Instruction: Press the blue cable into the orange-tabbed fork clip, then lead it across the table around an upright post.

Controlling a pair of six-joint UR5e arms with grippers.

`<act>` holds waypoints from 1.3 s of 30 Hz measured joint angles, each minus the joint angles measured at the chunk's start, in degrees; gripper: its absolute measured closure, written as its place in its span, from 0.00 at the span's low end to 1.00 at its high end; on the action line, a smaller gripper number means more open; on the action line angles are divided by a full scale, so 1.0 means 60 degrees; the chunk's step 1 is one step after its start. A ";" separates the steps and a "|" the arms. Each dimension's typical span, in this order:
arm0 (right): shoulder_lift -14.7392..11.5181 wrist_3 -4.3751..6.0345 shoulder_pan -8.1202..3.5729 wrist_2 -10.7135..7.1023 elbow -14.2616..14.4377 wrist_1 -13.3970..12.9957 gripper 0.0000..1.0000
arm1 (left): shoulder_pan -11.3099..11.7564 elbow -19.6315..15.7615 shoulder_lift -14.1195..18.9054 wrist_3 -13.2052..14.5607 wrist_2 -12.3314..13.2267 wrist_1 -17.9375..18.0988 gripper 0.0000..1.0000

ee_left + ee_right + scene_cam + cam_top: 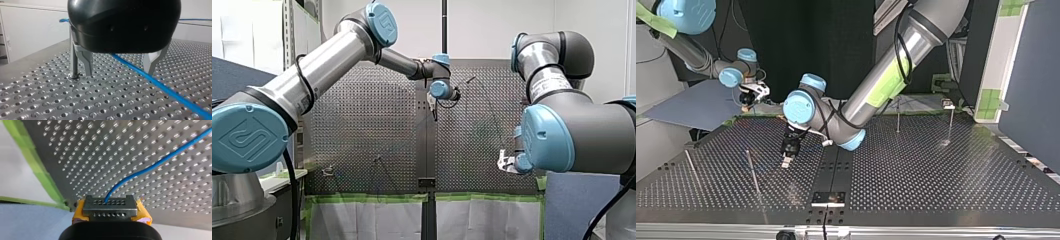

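The blue cable (170, 91) runs slantwise over the perforated table, passing between the metal fingers of my left gripper (120, 73) without touching them. That gripper is open and points down just above the table (787, 159). A thin upright post (73, 60) stands close beside one of its fingers. At the table's edge, my right gripper (110, 207) has its yellow pads shut on the end of the blue cable (150, 167), which curves away over the table. In the top view it sits at the far left (750, 97). I cannot make out an orange-tabbed clip.
More thin posts stand on the table in the top view, at the left (691, 167), left of middle (754, 172) and far right (897, 117). A small fixture (948, 105) tops another post at the far right. Green tape (37, 170) lines the table's edge.
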 joint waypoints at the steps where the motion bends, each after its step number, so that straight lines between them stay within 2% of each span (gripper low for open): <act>1: 0.0080 0.0002 -0.0036 -0.0004 0.0000 -0.0054 1.00 | 0.0000 0.0002 0.0000 0.0000 -0.0002 0.0000 0.00; 8: 0.0689 0.0032 -0.0274 -0.0008 -0.0013 -0.0440 1.00 | 0.0000 0.0020 0.0002 0.0000 0.0009 0.0000 0.00; 15: 0.1180 0.0051 -0.0424 0.0006 -0.0030 -0.0571 1.00 | 0.0011 0.0022 0.0006 0.0000 0.0011 -0.0006 0.00; 23: 0.1449 0.0063 -0.0553 0.0014 -0.0086 -0.0647 1.00 | 0.0025 0.0023 0.0001 0.0000 0.0010 -0.0028 0.00; 39: 0.1923 0.0140 -0.0793 0.0069 -0.0541 -0.0747 1.00 | 0.0023 0.0035 0.0004 0.0000 0.0010 -0.0043 0.00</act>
